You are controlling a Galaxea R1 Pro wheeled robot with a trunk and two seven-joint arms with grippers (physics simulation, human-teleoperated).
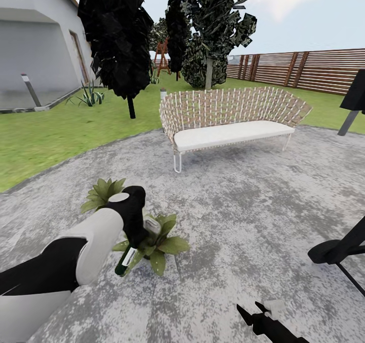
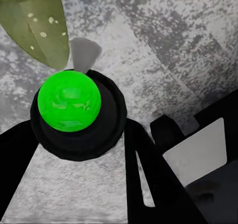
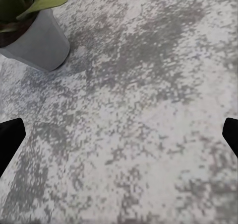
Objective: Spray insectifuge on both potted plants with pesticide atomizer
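My left gripper point(image 1: 133, 234) is clamped on the slim dark-green atomizer bottle with white label point(image 1: 125, 260), long axis tilted down-left, directly over the nearer green-leafed potted rosette point(image 1: 161, 242); the farther rosette point(image 1: 104, 193) sits just behind. My right gripper point(image 3: 119, 134) hangs spread wide, empty.

A wicker bench point(image 1: 230, 122) stands on mottled grey paving point(image 1: 243, 216), with lawn point(image 1: 45, 135), dark trees point(image 1: 119, 33) and slatted fence point(image 1: 304, 69) behind.

Your left arm point(image 1: 76, 251) is reaching forward and inward, its gripper point(image 1: 133, 231) pointing downward with the fingers point(image 2: 148, 169) closing around the pesticide atomizer point(image 1: 125, 261). Your right gripper point(image 1: 256, 315) is hovering low at the right, its fingertips point(image 3: 10, 137) spreading wide apart, holding nothing.
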